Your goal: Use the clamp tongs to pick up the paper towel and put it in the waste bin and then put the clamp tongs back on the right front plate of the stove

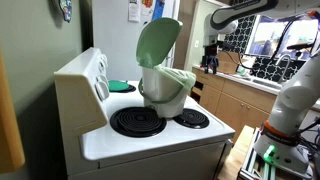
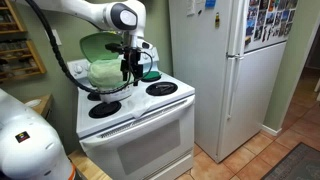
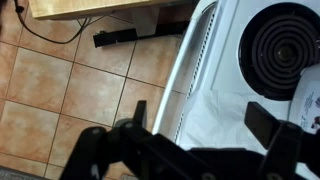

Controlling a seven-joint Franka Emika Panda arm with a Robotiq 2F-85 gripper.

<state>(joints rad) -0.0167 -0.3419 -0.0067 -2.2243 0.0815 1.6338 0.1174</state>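
Gripper (image 3: 199, 112) spread wide, clear in wrist view

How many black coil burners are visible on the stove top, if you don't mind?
4: two nearer the control panel, one of them partly under a green item, and two toward the front edge.

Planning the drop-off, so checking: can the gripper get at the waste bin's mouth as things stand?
Likely yes. The waste bin sits on the stove with its lid flipped up, so the mouth looks open, and the open gripper hangs right beside it with nothing visible between them.
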